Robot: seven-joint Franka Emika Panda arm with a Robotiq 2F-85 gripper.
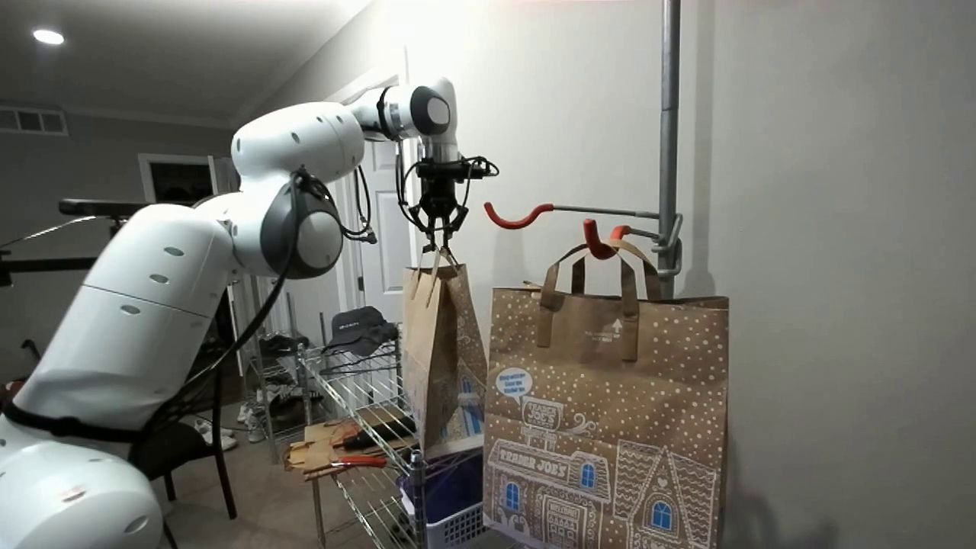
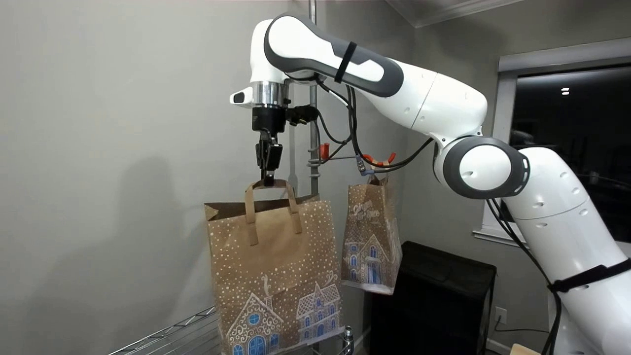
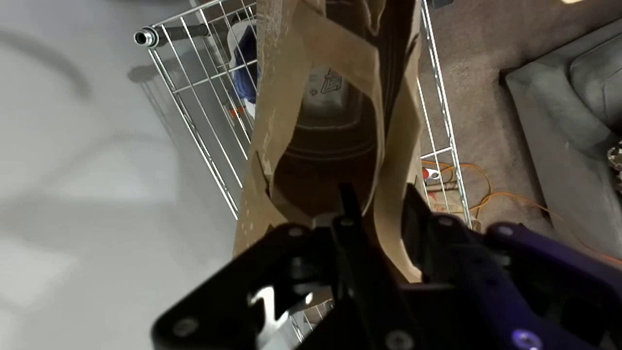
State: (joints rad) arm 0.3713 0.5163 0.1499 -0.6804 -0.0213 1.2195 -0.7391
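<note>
Pincer [image 1: 438, 248] pointing straight down, its two fingers [image 3: 351, 228] a small gap apart, with a handle strap [image 3: 391, 204] of the brown paper bag [image 1: 438, 358] running between them; can't tell whether they press on it. Bag is upright, right under the fingertips in both exterior views; wrist view looks down into its open mouth. It's over the wire surface [image 3: 195, 136], between the long edge by the wall [image 3: 73, 146] and the long edge opposite, close to the corner with the post [image 3: 146, 37]. Can't tell if the bag touches the wires or sits just above. Second bag [image 1: 610, 427] hangs from a red-ended hook [image 1: 595, 242] on the vertical pole [image 1: 669, 114], past that end of the surface, near the first bag but apart from it. Both printed with white houses, blue windows. Dark cap [image 1: 362, 328] up by the far end edge. Lower down: white basket [image 1: 457, 530] under the post end, brown flat pieces [image 1: 328, 450] below the long edge away from the wall. Orange cord [image 3: 510, 194] runs outside that edge; grey couch [image 3: 539, 112] well beyond.
</note>
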